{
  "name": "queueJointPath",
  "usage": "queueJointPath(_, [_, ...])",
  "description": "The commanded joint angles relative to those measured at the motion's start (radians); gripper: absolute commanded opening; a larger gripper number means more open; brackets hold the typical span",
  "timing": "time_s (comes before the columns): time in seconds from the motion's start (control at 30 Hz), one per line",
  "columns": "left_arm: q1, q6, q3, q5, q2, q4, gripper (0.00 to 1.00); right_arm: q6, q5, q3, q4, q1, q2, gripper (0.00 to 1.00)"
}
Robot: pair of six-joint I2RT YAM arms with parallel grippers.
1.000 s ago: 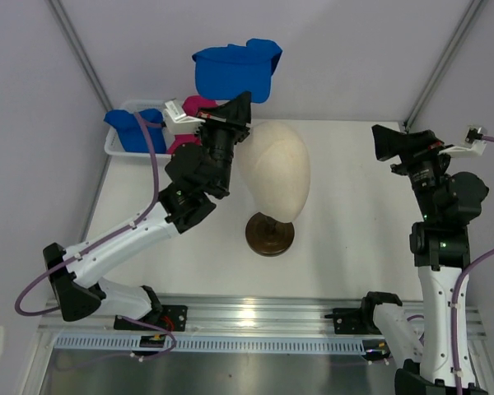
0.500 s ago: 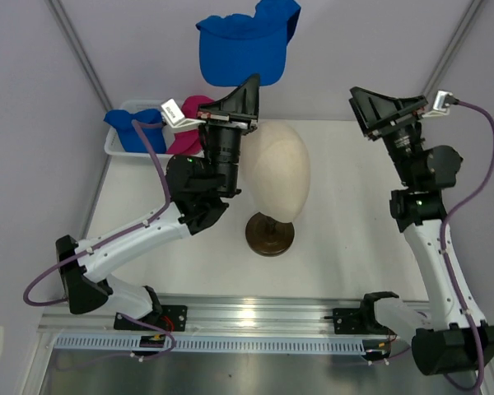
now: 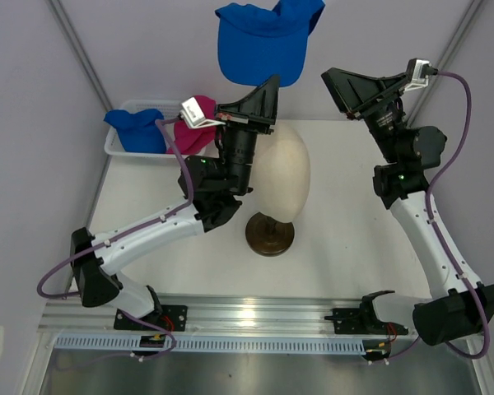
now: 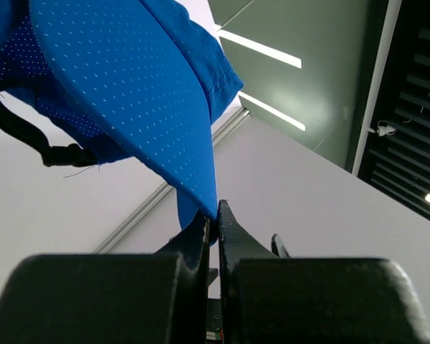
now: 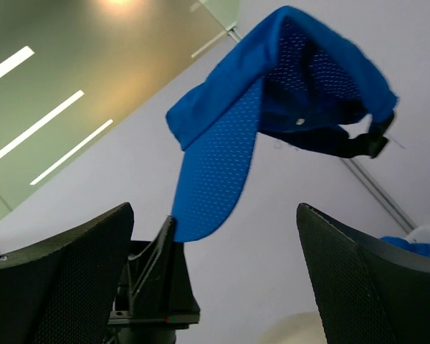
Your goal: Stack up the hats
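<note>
A royal blue hat [image 3: 262,45] hangs high above the table, and my left gripper [image 3: 272,82] is shut on the tip of its brim. The left wrist view shows the brim [image 4: 136,86] pinched between the closed fingers [image 4: 213,215]. My right gripper [image 3: 336,85] is raised to the hat's right and stands wide open, pointing left at it without touching. In the right wrist view the hat [image 5: 272,93] hangs ahead of the open gripper [image 5: 213,208]. The left gripper [image 5: 158,272] holds the brim from below. Another blue hat [image 3: 136,130] and a pink hat [image 3: 189,133] lie in the basket.
A cream mannequin head [image 3: 283,169] on a dark round base [image 3: 270,235] stands mid-table, just below and right of the left gripper. The white basket [image 3: 115,148] sits at the back left against the wall. Metal rails run up both back corners.
The left arm has lifted the blue hat higher and to the right. The right arm has risen and swung left toward the hat, staying open.
</note>
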State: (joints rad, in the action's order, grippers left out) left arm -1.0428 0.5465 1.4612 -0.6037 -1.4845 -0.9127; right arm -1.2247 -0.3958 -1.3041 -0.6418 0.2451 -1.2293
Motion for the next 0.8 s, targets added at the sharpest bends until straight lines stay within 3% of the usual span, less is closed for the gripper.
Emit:
queueJointPath(0.0, [-0.008, -0.013, 0.048, 0.064, -0.022, -0.081, 0.01, -0.036, -0.025, -0.043, -0.119, 0.032, -0.028, 0.97])
queueJointPath(0.33, [-0.008, 0.015, 0.057, 0.081, -0.056, -0.083, 0.01, 0.001, -0.046, -0.096, -0.041, 0.069, -0.064, 0.91])
queueJointPath(0.57, [-0.008, 0.044, 0.039, 0.071, -0.062, -0.08, 0.01, 0.008, -0.043, -0.138, -0.05, 0.091, -0.104, 0.77])
queueJointPath(0.63, [-0.008, 0.047, 0.022, 0.067, -0.062, -0.094, 0.01, -0.009, -0.026, -0.136, -0.056, 0.091, -0.108, 0.69])
queueJointPath(0.7, [-0.008, 0.044, 0.021, 0.05, -0.066, -0.106, 0.01, -0.034, -0.018, -0.13, -0.082, 0.091, -0.113, 0.55])
queueJointPath(0.73, [-0.008, 0.041, 0.021, 0.045, -0.069, -0.106, 0.01, -0.042, -0.015, -0.13, -0.091, 0.092, -0.114, 0.41])
queueJointPath(0.77, [-0.008, 0.038, 0.022, 0.042, -0.074, -0.109, 0.01, -0.05, -0.012, -0.132, -0.102, 0.092, -0.116, 0.34])
